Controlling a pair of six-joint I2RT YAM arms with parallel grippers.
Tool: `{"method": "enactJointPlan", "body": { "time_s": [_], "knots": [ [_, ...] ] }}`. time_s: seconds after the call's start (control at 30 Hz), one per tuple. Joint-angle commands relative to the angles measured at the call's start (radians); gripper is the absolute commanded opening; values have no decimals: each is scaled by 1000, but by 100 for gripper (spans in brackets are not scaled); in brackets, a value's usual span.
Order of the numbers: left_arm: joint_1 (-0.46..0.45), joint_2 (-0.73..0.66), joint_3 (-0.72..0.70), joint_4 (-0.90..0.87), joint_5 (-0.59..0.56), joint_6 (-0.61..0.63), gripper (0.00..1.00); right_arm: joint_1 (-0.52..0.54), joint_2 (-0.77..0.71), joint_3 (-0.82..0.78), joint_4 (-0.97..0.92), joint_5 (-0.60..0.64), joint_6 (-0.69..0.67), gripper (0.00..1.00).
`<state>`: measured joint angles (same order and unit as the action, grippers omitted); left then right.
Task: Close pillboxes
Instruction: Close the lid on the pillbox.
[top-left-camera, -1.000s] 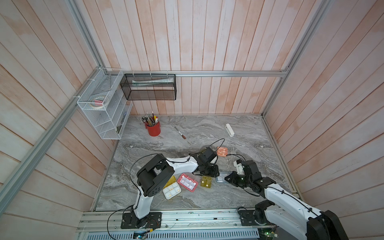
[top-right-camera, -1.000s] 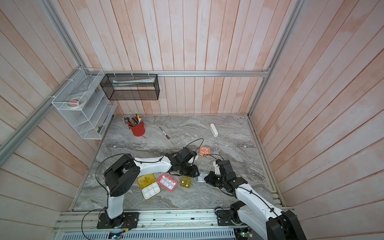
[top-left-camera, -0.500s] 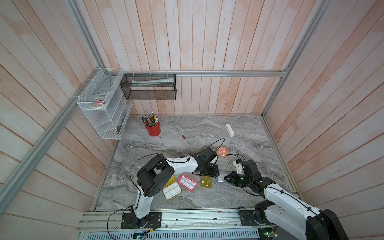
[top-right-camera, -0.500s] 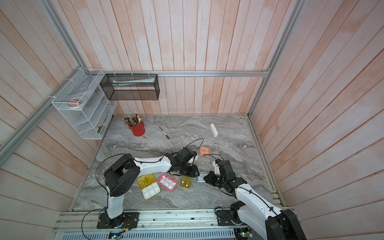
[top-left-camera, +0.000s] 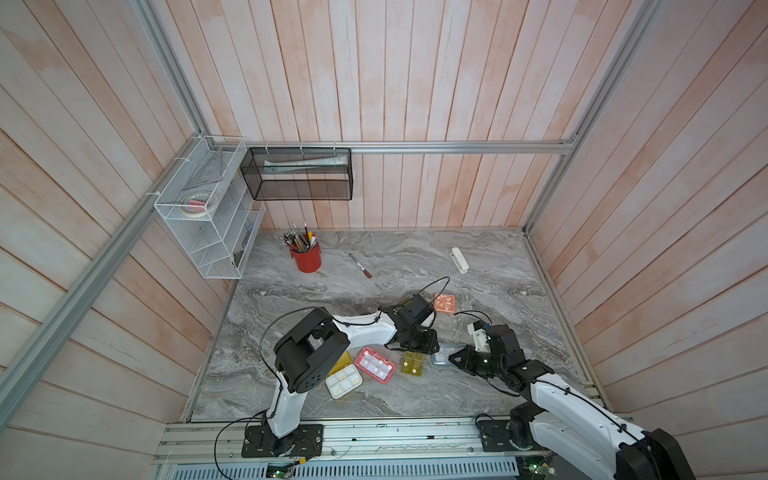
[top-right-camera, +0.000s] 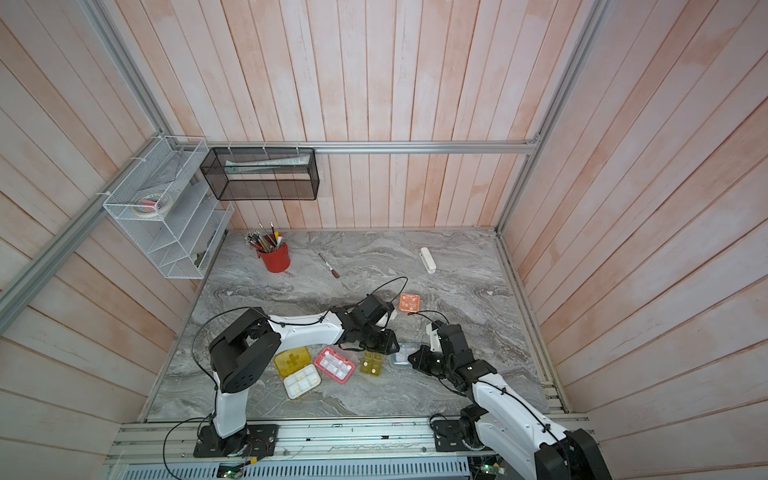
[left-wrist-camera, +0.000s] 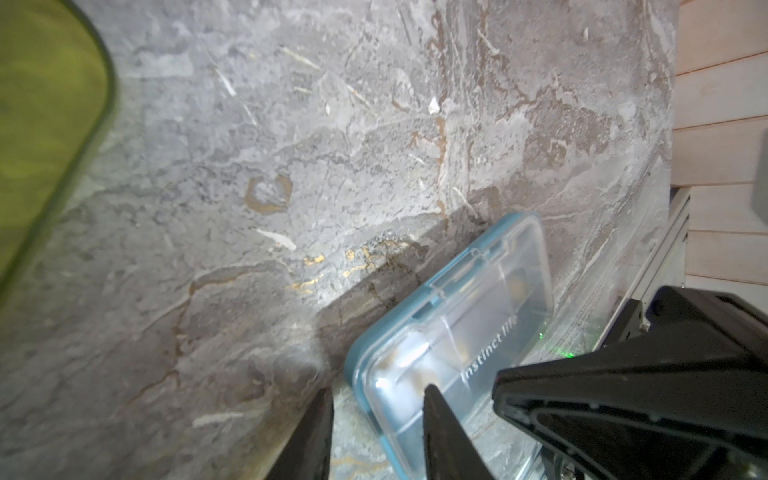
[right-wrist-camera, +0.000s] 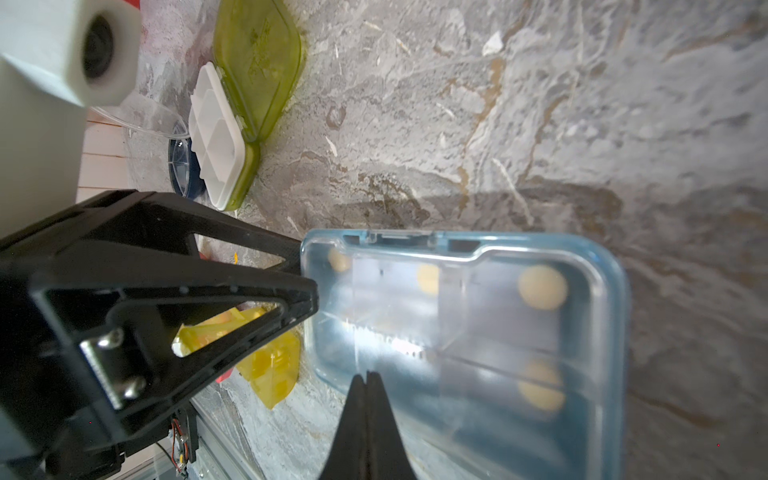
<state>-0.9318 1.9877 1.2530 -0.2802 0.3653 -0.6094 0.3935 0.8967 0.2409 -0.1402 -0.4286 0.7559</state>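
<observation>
Marble tbl (top-left-camera: 415, 266): 7 pillboxes (top-left-camera: 375, 364), 2 claws (right-wrist-camera: 368, 379).

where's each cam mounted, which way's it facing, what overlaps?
Both top views: high over the front rail, looking down toward the back wall at the table; left arm and right arm show.
Left wrist: on the left arm, looking along the open left gripper at the blue-grey pillbox; its tips show.
Right wrist: on the right arm, looking past the shut right gripper onto that pillbox; its tips show.
Shared: every view has that pillbox; each wrist view catches the other gripper.
</observation>
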Motion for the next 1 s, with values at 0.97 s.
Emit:
{"method": "enactJointPlan", "body": {
  "time_s": [0.97],
  "knots": [
    [-5, 26, 31, -22, -9, 19, 38, -5, -2, -25, -208, 150, 39, 0]
  ]
}}
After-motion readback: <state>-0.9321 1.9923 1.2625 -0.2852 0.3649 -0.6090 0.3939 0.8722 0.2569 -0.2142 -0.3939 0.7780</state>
